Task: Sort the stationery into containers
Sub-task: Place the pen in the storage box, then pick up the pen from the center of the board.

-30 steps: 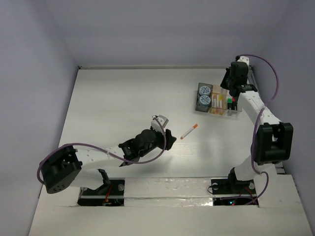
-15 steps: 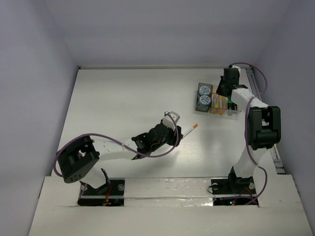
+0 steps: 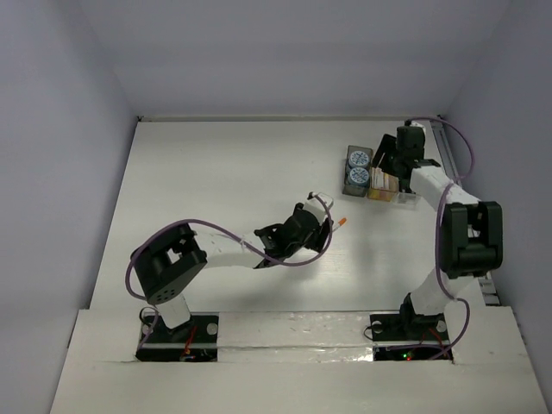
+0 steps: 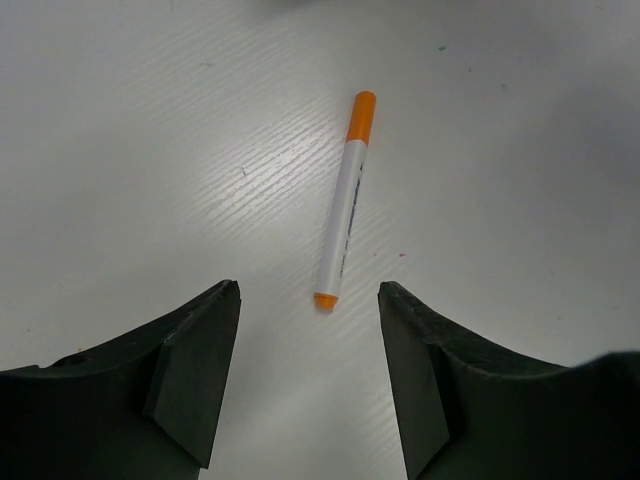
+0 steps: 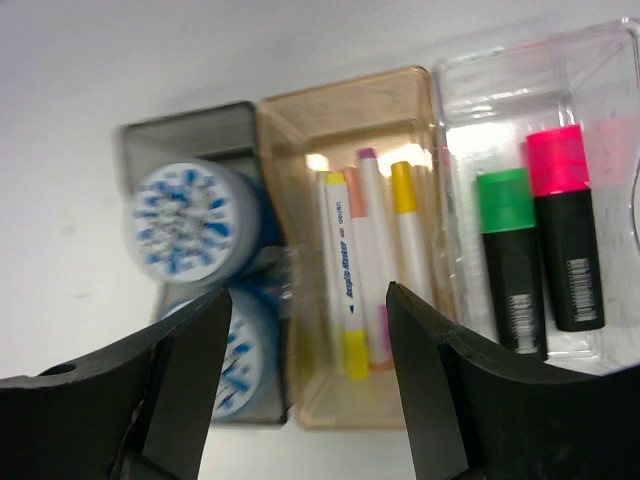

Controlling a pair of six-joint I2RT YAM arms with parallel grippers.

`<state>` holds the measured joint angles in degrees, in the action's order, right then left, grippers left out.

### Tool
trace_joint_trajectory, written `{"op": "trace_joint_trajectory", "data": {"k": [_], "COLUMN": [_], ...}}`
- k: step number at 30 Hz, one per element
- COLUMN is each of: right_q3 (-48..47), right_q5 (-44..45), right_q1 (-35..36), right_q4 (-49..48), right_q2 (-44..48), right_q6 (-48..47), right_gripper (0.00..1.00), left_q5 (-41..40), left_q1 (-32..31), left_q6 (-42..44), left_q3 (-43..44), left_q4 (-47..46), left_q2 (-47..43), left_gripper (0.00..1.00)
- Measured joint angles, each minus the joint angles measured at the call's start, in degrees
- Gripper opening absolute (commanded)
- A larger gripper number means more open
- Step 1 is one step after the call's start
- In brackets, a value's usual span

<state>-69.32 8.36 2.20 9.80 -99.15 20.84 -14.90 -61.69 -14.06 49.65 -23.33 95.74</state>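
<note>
On the white tabletop (image 3: pixel 216 172), the row of containers (image 5: pixel 345 90) sits far right, holding rolls (image 5: pixel 190 225), pens (image 5: pixel 350 290) and highlighters (image 5: pixel 510 250). The right gripper (image 5: pixel 307 295) hangs over it, jaws apart, empty. The left gripper (image 4: pixel 308 290), also spread and empty, straddles the near end of the lone orange pen (image 4: pixel 345 205). Pinching only that tip, I'd guess, could make it swivel or roll away.

Lab test cell: white table (image 3: pixel 216 172), bare walls (image 3: pixel 285 60) (boxed-in).

light: bright, even | shadows: faint | glare: inside amber tray (image 5: pixel 345 90) | blur: blue-white roll (image 5: pixel 185 230) soft
</note>
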Motion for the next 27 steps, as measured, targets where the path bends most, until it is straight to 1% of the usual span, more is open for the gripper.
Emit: {"op": "trace_joint_trajectory", "data": {"k": [2, 7, 11, 16, 20, 27], "right_q3": [3.41, 15.15, 19.87, 22.27, 24.09, 27.17], "right_q5": [-2.01, -9.31, -13.29, -16.28, -17.81, -19.93], "right_q1": [0.00, 0.07, 0.09, 0.15, 0.15, 0.15], "right_q4": [-1.84, -9.38, -11.52, -11.56, -10.86, -10.16], "right_q2": [4.98, 22.34, 32.59, 40.22, 44.48, 45.16], "right_q6": [1.09, 5.07, 7.30, 8.22, 8.59, 8.79], "right_gripper": [0.69, 0.68, 0.69, 0.69, 0.69, 0.69], "left_q5": [-0.42, -0.35, -0.02, 2.49, 4.50, 9.20], "left_q1": [0.02, 0.70, 1.84, 4.02, 5.07, 5.14], "left_q6": [0.68, 2.67, 4.33, 5.35, 5.92, 6.43], "left_q3": [1.22, 3.13, 4.68, 5.07, 7.19, 12.00], "left_q4": [0.83, 2.08, 2.40, 2.75, 3.85, 4.35], "left_q2": [1.18, 2.69, 4.76, 7.19, 10.16, 14.08], "left_gripper": [0.55, 0.55, 0.54, 0.54, 0.55, 0.54]}}
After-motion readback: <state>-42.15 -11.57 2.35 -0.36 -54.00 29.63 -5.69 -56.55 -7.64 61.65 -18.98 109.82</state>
